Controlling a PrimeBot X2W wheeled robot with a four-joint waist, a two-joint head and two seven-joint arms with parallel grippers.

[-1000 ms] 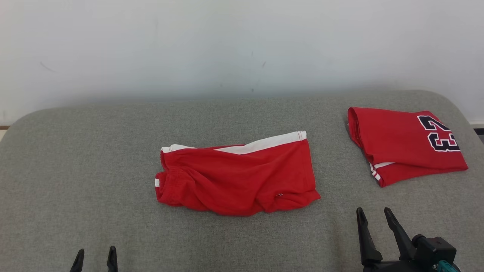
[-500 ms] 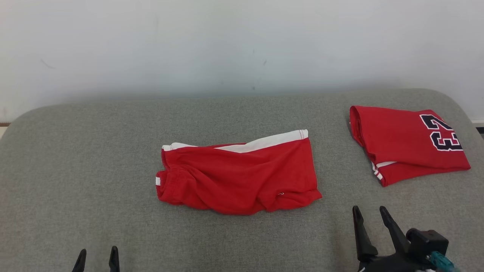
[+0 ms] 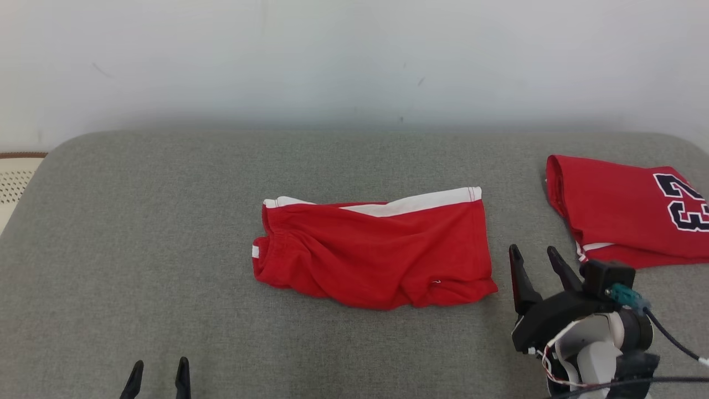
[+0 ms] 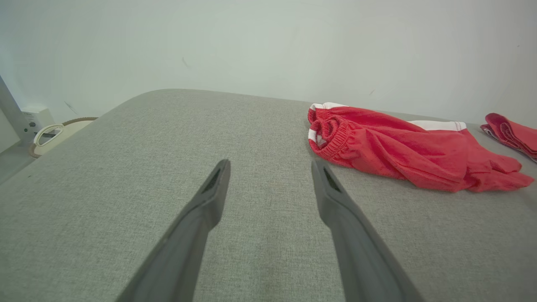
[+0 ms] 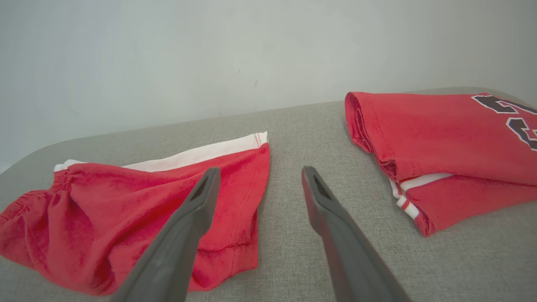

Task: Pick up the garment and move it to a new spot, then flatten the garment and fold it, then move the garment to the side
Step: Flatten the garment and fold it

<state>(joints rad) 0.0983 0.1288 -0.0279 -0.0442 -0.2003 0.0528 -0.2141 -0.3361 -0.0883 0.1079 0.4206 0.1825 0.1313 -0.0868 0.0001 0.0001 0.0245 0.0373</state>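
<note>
Shorts (image 3: 376,255) lie centred; broad grey cushion (image 3: 138,249) stretches to left edge.

Shorts (image 3: 376,255): one, red with a white band, middle of the pad.
Jersey (image 3: 620,210): one, red, folded, far right.
Clothing in all: two pieces, lying well apart.
Printed digits (image 3: 684,205): two, dark, on the jersey.
Grippers: two, the left gripper (image 3: 159,362) near left and the right gripper (image 3: 533,249) near right.
Fingers (image 3: 520,282): four, dark, two to each gripper.
Pad (image 3: 166,249): one, grey.
Wall (image 3: 332,55): one, pale, far side.
Cream perforated object (image 3: 16,177): one, far left edge.
</note>
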